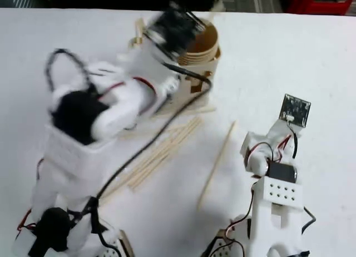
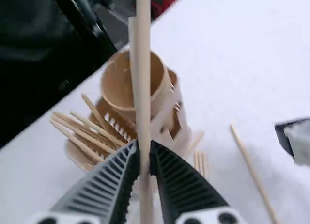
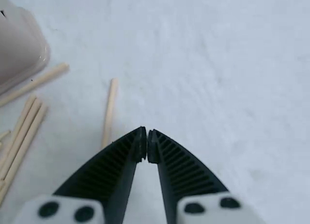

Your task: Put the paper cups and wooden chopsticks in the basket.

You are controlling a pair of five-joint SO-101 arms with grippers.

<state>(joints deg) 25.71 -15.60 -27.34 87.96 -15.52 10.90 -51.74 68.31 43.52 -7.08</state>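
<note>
A beige plastic basket [image 1: 192, 82] stands at the back middle of the table, with stacked paper cups [image 1: 203, 43] inside it. My left gripper [image 2: 144, 146] is over the basket, shut on two upright wooden chopsticks [image 2: 142, 78]. Below it are the top paper cup [image 2: 123, 83] and several chopsticks [image 2: 82, 129] leaning in the basket [image 2: 167, 112]. More chopsticks [image 1: 158, 151] lie in a loose bundle on the table in front of the basket. A single chopstick [image 1: 217, 162] lies to their right. My right gripper [image 3: 146, 145] is shut on nothing, low over the table near that single chopstick [image 3: 109, 112].
The left arm [image 1: 94, 134] stretches across the left half of the table, its black cable crossing the bundle. The right arm [image 1: 275, 162] sits folded at the front right. White tabletop spreads open at the right and back right.
</note>
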